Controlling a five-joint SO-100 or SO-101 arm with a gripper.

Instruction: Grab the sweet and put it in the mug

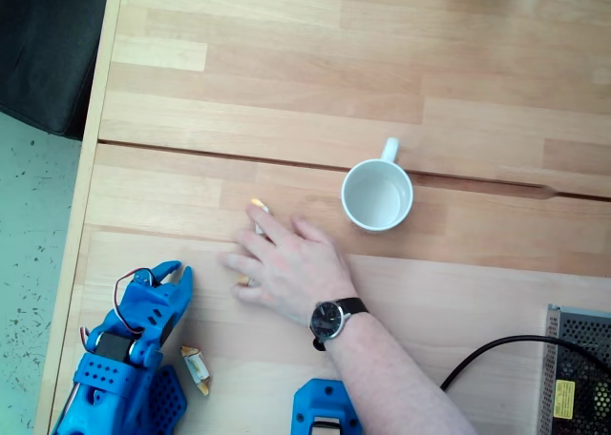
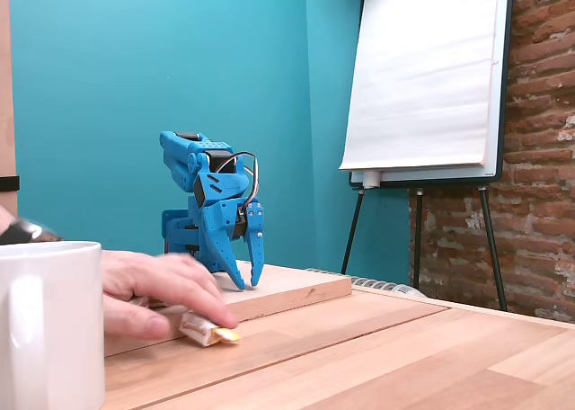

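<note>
The blue gripper (image 2: 244, 271) sits folded down at the near-left corner of the table, its two fingers (image 2: 258, 253) pointing at the wood with a narrow gap between the tips and nothing held in them. From above, the gripper (image 1: 170, 275) points up the table, well apart from the mug.

Just beside the arm's body, in the fixed view from above, a small wrapped candy (image 1: 197, 369) lies on the boards, white with yellow-orange marks, its long axis running diagonally from upper left to lower right.

A person's hand (image 1: 286, 263), with a wristwatch (image 1: 329, 318), rests flat between the arm and the mug (image 1: 377, 195). Under its fingers are two sweets (image 2: 210, 331). From the side one lies flat on the wood, one orange twisted end poking out toward the right. From above, an orange tip of each shows at the fingers (image 1: 258, 206), and the upper one's long axis seems to run roughly along them, up and to the left; I can't be sure.

The mug stands upright, handle pointing away up the table, its white inside empty as far as I can see.

So I judge the task hasn't started: no sweet gripped, none in the mug. Reach, pinch, carry and drop all remain.
</note>
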